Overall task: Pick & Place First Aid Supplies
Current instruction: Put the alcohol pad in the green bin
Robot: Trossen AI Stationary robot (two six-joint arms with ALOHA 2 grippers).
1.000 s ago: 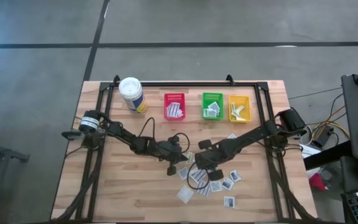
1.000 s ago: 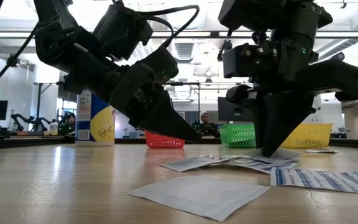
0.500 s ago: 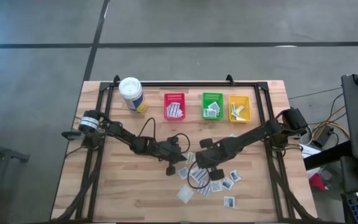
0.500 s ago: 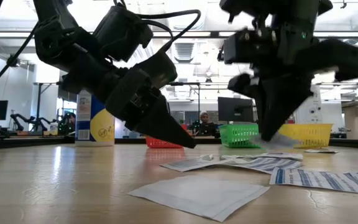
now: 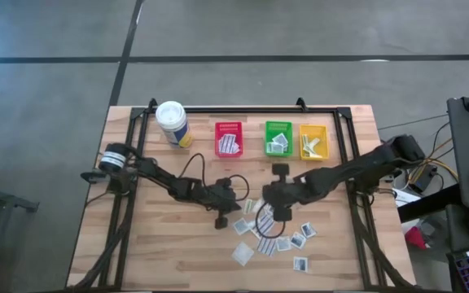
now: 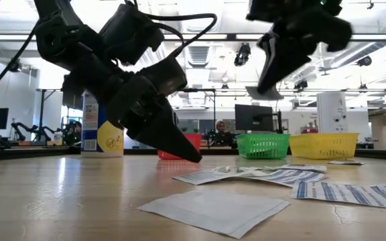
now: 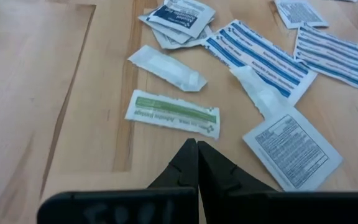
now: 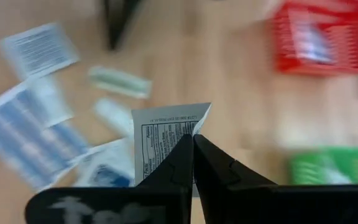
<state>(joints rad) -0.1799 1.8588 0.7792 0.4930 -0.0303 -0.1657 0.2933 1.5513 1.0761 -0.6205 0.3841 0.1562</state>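
**Q:** Packets (image 5: 277, 241) — where do they lie, and which one do you hold?

**A:** Most lie scattered on the table (image 5: 153, 252), near its middle and front, between my two arms. One white packet with small dark print (image 8: 166, 134) is pinched at its edge between the closed fingers of my right gripper (image 8: 192, 138), lifted clear of the table. In the low view that gripper (image 6: 268, 75) hangs high above the pile.

**Q:** And the left gripper?

**A:** My left gripper (image 7: 197, 144) is closed on nothing, its tip low over the wood. Just ahead of it lies a green-printed packet (image 7: 173, 114); beyond that, a plain white one (image 7: 166, 67) and blue-striped ones (image 7: 260, 57).

**Q:** What stands at the back of the table?

**A:** Three bins in a row: red (image 5: 228, 139), green (image 5: 278, 138), yellow (image 5: 313, 141), each with packets inside. A white canister (image 5: 172, 123) stands to the left of the red bin.
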